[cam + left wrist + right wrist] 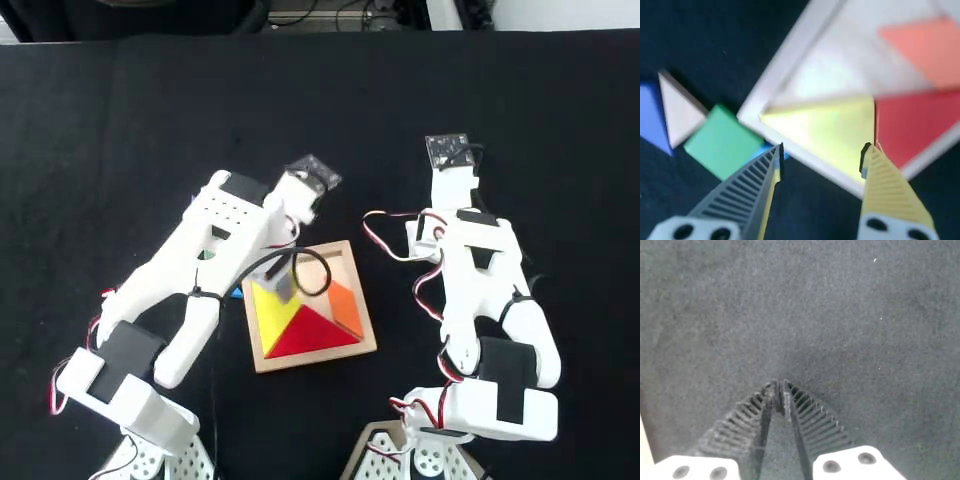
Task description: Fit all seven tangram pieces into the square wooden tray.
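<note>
The square wooden tray lies mid-table with a yellow triangle, a red triangle and an orange piece inside. My left gripper hovers open over the tray's edge by the yellow triangle, holding nothing. Outside the tray lie a green square, a white triangle and a blue piece; another blue piece peeks out under the tray's edge. My right gripper is shut, empty, above bare black cloth; its arm stands right of the tray.
Black cloth covers the whole table. The left arm hangs over the loose pieces left of the tray, hiding most of them in the high view. Cables loop between tray and right arm.
</note>
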Robot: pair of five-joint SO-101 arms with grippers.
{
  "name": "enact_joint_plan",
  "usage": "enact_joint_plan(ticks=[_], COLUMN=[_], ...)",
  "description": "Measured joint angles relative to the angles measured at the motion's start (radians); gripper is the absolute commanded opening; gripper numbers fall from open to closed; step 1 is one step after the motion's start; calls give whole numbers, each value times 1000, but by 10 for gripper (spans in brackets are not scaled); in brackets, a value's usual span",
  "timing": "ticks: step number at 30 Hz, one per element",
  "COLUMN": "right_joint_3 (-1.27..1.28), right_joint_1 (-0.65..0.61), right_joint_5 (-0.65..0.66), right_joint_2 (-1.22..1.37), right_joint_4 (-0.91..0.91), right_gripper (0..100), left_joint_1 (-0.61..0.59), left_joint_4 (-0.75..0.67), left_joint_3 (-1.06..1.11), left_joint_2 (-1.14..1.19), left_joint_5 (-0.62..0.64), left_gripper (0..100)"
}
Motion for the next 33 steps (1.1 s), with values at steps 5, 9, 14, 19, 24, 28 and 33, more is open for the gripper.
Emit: enact_joint_plan(ticks=[5, 9, 14, 19, 24, 28, 33], right_joint_3=[0, 0, 0, 0, 0, 0, 0], right_joint_1=[0, 0, 0, 0, 0, 0, 0], right_joint_5=[0, 0, 0, 0, 0, 0, 0], right_joint_2=[0, 0, 0, 0, 0, 0, 0], right_joint_4=[0, 0, 0, 0, 0, 0, 0], right_gripper=[11, 11, 11, 11, 11, 11, 11], left_joint_1=[26, 38, 38, 20, -43, -55, -54], left_joint_4=[-183, -255, -229, -150, -133, -129, -127], left_joint_3=[9, 29, 35, 35, -48, -127, -146], left_joint_2=[29, 101, 124, 126, 127, 137, 137], left_joint_5=[94, 81, 18, -87, -114, -120, -120], left_gripper=[261, 261, 260, 261, 261, 261, 261])
